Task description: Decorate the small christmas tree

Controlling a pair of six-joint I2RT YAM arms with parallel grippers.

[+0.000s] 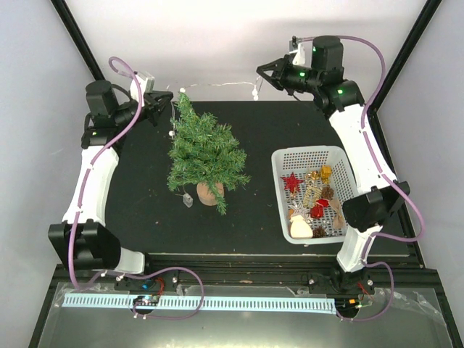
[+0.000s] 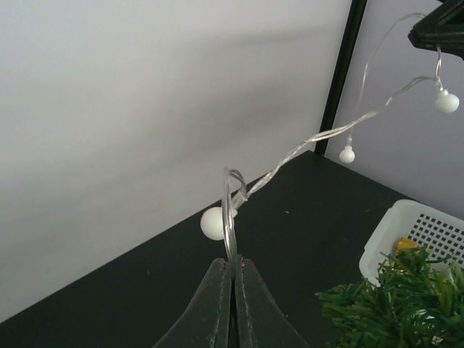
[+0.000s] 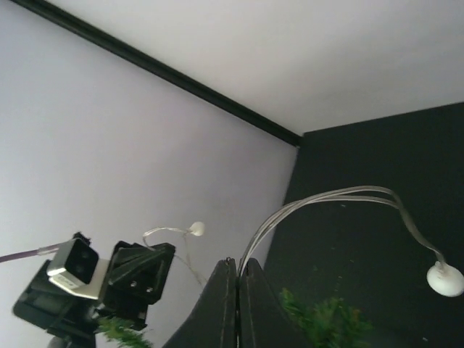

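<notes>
Light string point(image 2: 239, 190) (small white bulbs point(image 2: 212, 223)) between pressed-together fingers point(image 2: 210, 304); small christmas tree point(image 2: 391, 304), basket point(image 2: 417, 225) lower right.

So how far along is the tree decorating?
The small christmas tree stands in place, undecorated. In hand: the left gripper and right gripper, both shut, hold a light string stretched between them near the treetop. Left: draping it, then the ornaments still in the white basket.

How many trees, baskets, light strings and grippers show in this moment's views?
small christmas tree: 1
white basket: 1
light string: 1
grippers: 2, the left gripper and the right gripper
Total: 5
</notes>
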